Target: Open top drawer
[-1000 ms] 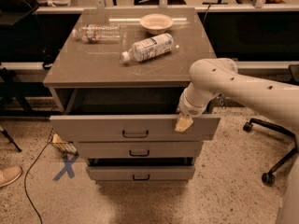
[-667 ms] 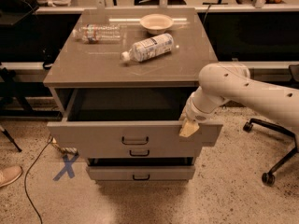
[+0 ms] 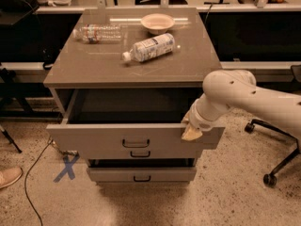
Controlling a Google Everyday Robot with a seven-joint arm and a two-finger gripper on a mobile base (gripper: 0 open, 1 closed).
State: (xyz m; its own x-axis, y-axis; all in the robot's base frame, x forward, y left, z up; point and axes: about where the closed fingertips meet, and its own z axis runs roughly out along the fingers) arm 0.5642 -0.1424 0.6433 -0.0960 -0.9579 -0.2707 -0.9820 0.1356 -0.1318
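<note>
At the far left a tan shoe (image 3: 8, 176) and a blue tape cross (image 3: 66, 167) lie on the speckled floor, well clear of the work. The grey-taupe cabinet (image 3: 94, 72) carries a clear plastic bottle (image 3: 98, 32), a white-labelled bottle (image 3: 149, 47) on its side and a small bowl (image 3: 157, 21), all resting where they were a second ago.

What has changed is the top drawer (image 3: 84, 140). Its tall front panel has come further out of the cabinet and now sits lower and wider in the view, overlapping most of the middle drawer, whose handle (image 3: 140, 153) only just shows beneath the top drawer's black pull handle (image 3: 136, 143). The dark box behind the panel stands open over much of its depth. The bottom drawer (image 3: 141, 174) is partly open.

To the right, the gripper (image 3: 191, 131) has travelled outward with the panel. It sits at the right end of the panel's top edge, one tan pad (image 3: 192, 133) against the outer face. The other pad is hidden behind the rim, so the fingers appear clamped on that edge rather than on the handle. The white arm (image 3: 244, 95) reaches in from the right, an office chair base (image 3: 277, 166) behind it.

The task looks nearly complete, with little more than a short further pull left.
</note>
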